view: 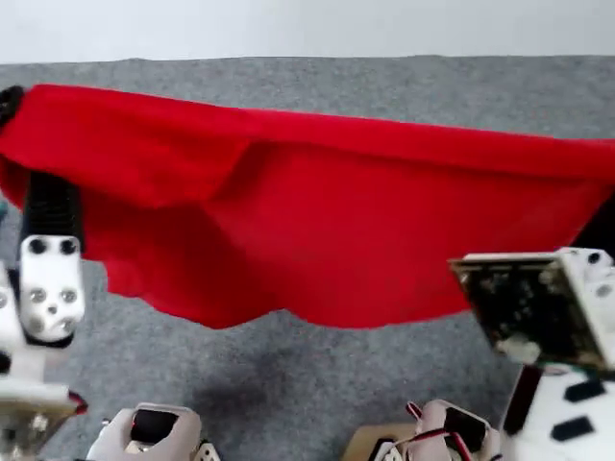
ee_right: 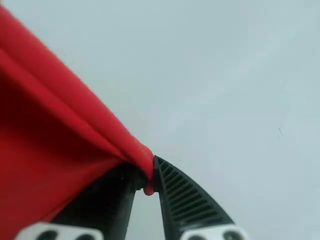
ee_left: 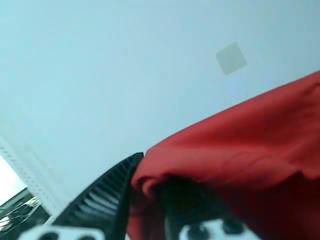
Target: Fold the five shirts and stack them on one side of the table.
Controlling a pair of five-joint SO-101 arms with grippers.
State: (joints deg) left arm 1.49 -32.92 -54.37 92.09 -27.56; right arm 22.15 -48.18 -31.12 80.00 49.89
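Jaws on both arms are clamped on the red shirt (view: 317, 230), which is stretched wide above the tabletop (view: 288, 384).
The left jaws are closed over a bunched corner and the right jaws nip only a thin fold of hem. The shirt's lower edge sags toward the tabletop. Both ends should come down together at even tension, or that slim right hold may slip.

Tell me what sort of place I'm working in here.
Probably an indoor robot test bench or lab: a table covered in grey felt-like cloth, a plain white wall behind it, and an exposed circuit board on an arm. A red shirt hangs above.
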